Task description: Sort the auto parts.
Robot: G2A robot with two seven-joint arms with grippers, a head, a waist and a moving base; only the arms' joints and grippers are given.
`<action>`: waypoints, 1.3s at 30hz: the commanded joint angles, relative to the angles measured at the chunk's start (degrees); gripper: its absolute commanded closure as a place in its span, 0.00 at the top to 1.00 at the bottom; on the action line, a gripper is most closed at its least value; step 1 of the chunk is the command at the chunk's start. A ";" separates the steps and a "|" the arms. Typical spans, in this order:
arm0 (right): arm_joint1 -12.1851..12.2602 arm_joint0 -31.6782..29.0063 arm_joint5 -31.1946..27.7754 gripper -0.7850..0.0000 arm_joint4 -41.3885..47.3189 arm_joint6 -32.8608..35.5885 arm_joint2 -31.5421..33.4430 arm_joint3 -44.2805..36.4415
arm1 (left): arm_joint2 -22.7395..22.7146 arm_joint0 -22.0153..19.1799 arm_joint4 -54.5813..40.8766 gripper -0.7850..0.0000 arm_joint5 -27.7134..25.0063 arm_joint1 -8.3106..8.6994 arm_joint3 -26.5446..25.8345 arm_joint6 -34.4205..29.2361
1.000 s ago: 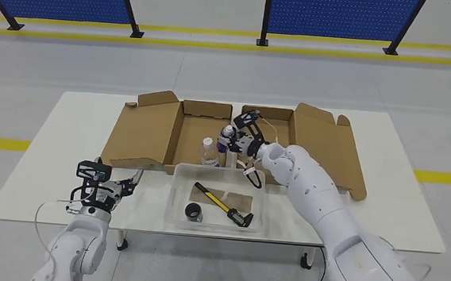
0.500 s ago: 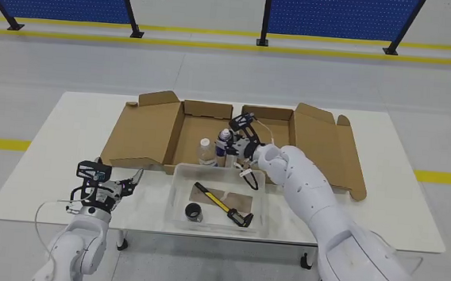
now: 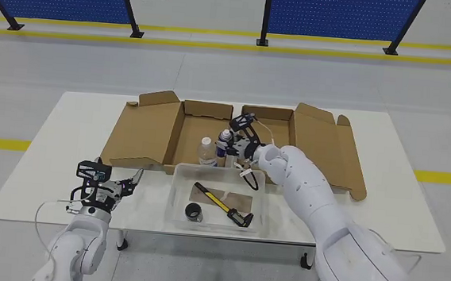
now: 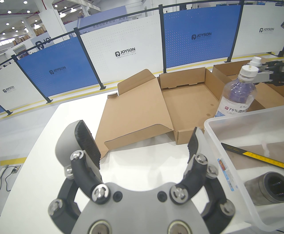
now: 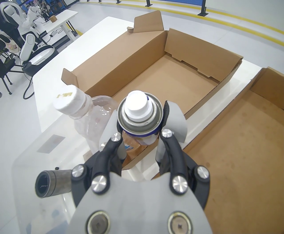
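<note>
My right gripper point(image 5: 142, 130) is shut on a spray can point(image 5: 138, 115) with a white nozzle, upright over the near right corner of the left cardboard box point(image 3: 202, 131). In the top view the spray can point(image 3: 225, 138) stands just right of a clear bottle point(image 3: 206, 150) with a white cap. That clear bottle point(image 5: 88, 117) sits right beside the can. My left gripper point(image 4: 142, 141) is open with nothing in it, above the table's front left, and shows in the top view as left gripper point(image 3: 132, 180).
A clear plastic tub point(image 3: 180, 186) at the table's front holds a metal cylinder point(image 3: 193, 212) and a black-and-yellow tool point(image 3: 220, 204). A second open cardboard box point(image 3: 278, 129) lies to the right. Box flaps spread out at both ends.
The right gripper with the spray can has shifted slightly left toward the bottle and settled. The left arm has not moved.
</note>
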 commanded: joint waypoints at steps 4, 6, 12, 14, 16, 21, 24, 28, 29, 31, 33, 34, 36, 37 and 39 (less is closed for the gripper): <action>-0.13 0.09 -0.16 0.41 -0.20 -0.02 0.14 0.25 | 0.00 0.00 0.00 1.00 0.00 0.00 0.00 0.00; -0.18 0.12 -0.13 0.45 -0.27 -0.04 0.21 0.29 | 0.00 0.00 0.00 1.00 0.00 0.00 0.00 0.00; -0.30 0.30 0.07 0.48 -0.57 0.05 0.39 0.45 | 0.00 0.00 0.00 1.00 0.00 0.00 0.00 0.00; -0.33 0.32 0.14 0.53 -0.61 -0.02 0.49 0.51 | 0.00 0.00 0.00 1.00 0.00 0.00 0.00 0.00; -0.35 0.34 0.12 0.58 -0.67 -0.05 0.57 0.52 | 0.00 0.00 0.00 1.00 0.00 0.00 0.00 0.00; -0.35 0.38 0.18 0.58 -1.06 -0.33 0.71 0.62 | 0.00 0.00 0.00 1.00 0.00 0.00 0.00 0.00; -0.34 0.37 0.15 0.62 -1.21 -0.40 0.82 0.65 | 0.00 0.00 0.00 1.00 0.00 0.00 0.00 0.00; -0.28 0.42 0.20 0.56 -1.38 -0.64 1.02 0.69 | 0.00 0.00 0.00 1.00 0.00 0.00 0.00 0.00; -0.27 0.43 0.19 0.55 -1.43 -0.66 1.07 0.68 | 0.00 0.00 0.00 1.00 0.00 0.00 0.00 0.00; -0.23 0.50 0.20 0.50 -1.52 -0.74 1.18 0.66 | 0.00 0.00 0.00 1.00 0.00 0.00 0.00 0.00; -0.16 0.57 0.38 0.53 -1.51 -1.24 1.36 0.61 | 0.00 0.00 0.00 1.00 0.00 0.00 0.00 0.00; -0.10 0.64 0.48 0.55 -1.48 -1.74 1.50 0.59 | 0.00 0.00 0.00 1.00 0.00 0.00 0.00 0.00; 0.12 0.86 0.51 0.63 -1.32 -3.25 1.90 0.55 | 0.00 0.00 0.00 1.00 0.00 0.00 0.00 0.00; 0.29 0.98 0.51 0.75 -1.24 -4.23 2.13 0.56 | 0.00 0.00 0.00 1.00 0.00 0.00 0.00 0.00; 0.69 1.16 0.30 1.00 -1.17 -6.31 2.62 0.52 | 0.00 0.00 0.00 1.00 0.00 0.00 0.00 0.00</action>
